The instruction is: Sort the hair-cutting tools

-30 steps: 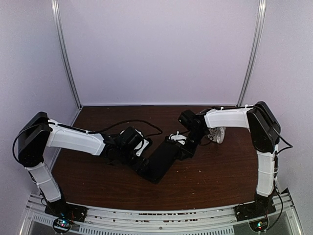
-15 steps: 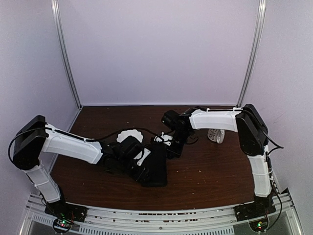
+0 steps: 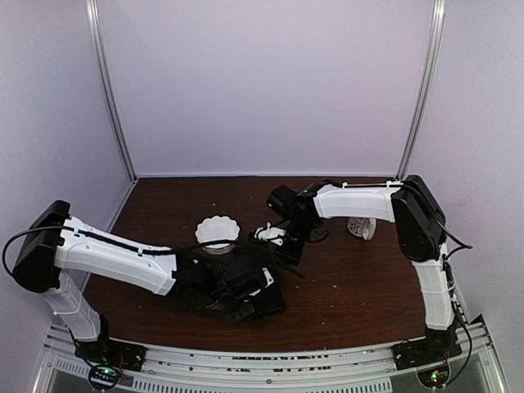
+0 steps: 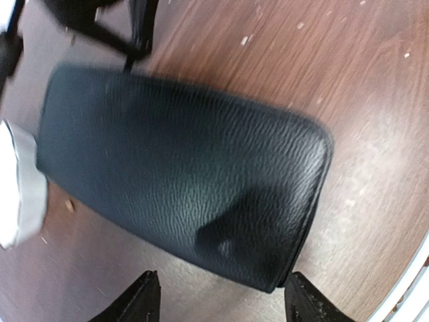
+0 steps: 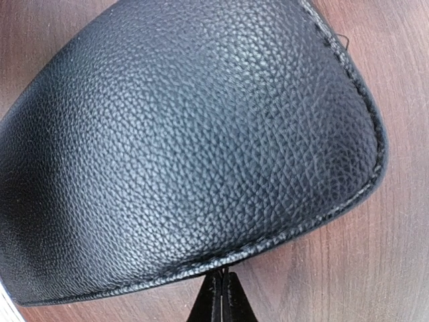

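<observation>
No scissors or hair clips show in any view. The black case (image 3: 264,278) lies flat on the brown table, mid-front. In the left wrist view the case (image 4: 181,174) fills the middle, and my left gripper (image 4: 221,314) is open, with its fingertips (image 4: 143,302) either side of the case's near edge and not touching it. My left gripper shows in the top view (image 3: 248,308) at the case's front end. My right gripper (image 5: 220,295) is shut, its tips pinched at the stitched rim of the case (image 5: 181,141). In the top view it (image 3: 284,248) sits at the case's far end.
The white scalloped bowl (image 3: 218,231) stands behind the left arm. A small white object (image 3: 363,226) sits at the right, partly behind the right arm. A blurred white-grey shape (image 4: 17,181) is at the left edge of the left wrist view. The table's front rail (image 3: 270,360) is close.
The right gripper has moved left with the case's far end. The case has swung from a diagonal to lie nearer the front. The left arm has moved right and forward, uncovering the bowl.
</observation>
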`<action>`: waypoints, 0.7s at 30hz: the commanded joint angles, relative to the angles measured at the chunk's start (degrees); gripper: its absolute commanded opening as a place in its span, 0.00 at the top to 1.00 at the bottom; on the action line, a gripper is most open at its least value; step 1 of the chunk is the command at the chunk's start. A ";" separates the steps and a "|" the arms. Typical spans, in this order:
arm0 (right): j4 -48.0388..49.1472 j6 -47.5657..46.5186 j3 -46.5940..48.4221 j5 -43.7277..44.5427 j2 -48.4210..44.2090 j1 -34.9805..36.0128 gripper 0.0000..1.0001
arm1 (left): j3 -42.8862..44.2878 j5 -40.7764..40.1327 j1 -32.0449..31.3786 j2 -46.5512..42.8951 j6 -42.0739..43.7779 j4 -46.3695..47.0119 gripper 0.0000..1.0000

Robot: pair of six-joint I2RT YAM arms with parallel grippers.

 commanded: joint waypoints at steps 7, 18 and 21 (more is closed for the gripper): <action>0.21 -0.96 0.38 -0.51 -0.04 0.35 1.00 | 3.64 1.17 -0.56 3.70 14.22 8.03 0.34; 0.29 -2.17 -0.86 -0.99 -1.08 0.26 1.00 | 6.65 2.66 -0.46 10.44 17.04 8.71 0.33; -0.15 -3.62 -2.05 -1.24 -1.69 0.25 1.00 | 7.34 0.29 -0.24 11.65 16.21 8.54 0.34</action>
